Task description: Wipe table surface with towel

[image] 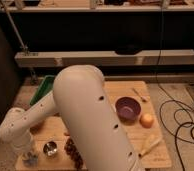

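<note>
My white arm (85,120) fills the middle of the camera view and bends down to the left. The gripper (29,159) hangs at the front left corner of the wooden table (125,90), just left of a small metal cup (50,148). It is low over the table edge. I cannot make out a towel; anything under or in the gripper is hidden.
A purple bowl (127,108) and an orange (147,120) sit at the right. A pale long item (149,144) lies front right. A dark grape bunch (73,152) lies by the cup. A green tray (42,89) stands back left. Cables (185,125) lie on the floor at right.
</note>
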Action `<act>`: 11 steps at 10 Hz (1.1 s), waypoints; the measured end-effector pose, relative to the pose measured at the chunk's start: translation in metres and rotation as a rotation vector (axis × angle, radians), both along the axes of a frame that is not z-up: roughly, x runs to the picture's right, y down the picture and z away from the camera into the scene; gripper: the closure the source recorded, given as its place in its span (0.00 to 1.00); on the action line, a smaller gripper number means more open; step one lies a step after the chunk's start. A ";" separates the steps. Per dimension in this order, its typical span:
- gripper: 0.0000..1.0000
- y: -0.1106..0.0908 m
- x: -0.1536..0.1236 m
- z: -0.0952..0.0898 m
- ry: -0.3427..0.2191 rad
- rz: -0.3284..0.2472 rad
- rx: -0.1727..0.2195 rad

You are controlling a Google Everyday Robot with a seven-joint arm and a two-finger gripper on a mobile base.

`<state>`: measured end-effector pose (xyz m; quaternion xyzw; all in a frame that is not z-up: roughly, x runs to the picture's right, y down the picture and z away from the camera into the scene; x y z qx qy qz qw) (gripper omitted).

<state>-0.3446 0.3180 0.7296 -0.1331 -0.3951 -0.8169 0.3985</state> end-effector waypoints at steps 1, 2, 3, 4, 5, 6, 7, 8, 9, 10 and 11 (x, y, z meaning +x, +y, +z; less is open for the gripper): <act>1.00 -0.002 0.005 0.000 0.012 0.009 -0.002; 1.00 -0.005 0.016 0.000 0.034 0.025 -0.007; 1.00 -0.007 0.030 0.001 0.057 0.053 -0.018; 1.00 -0.008 0.039 0.002 0.070 0.071 -0.023; 1.00 -0.010 0.048 0.005 0.087 0.092 -0.027; 1.00 -0.013 0.052 0.007 0.099 0.108 -0.029; 1.00 -0.019 0.056 0.010 0.115 0.129 -0.026; 1.00 -0.026 0.061 0.014 0.128 0.142 -0.020; 1.00 -0.034 0.063 0.016 0.141 0.153 -0.008; 1.00 -0.043 0.061 0.015 0.145 0.160 0.004; 1.00 -0.049 0.060 0.016 0.149 0.164 0.012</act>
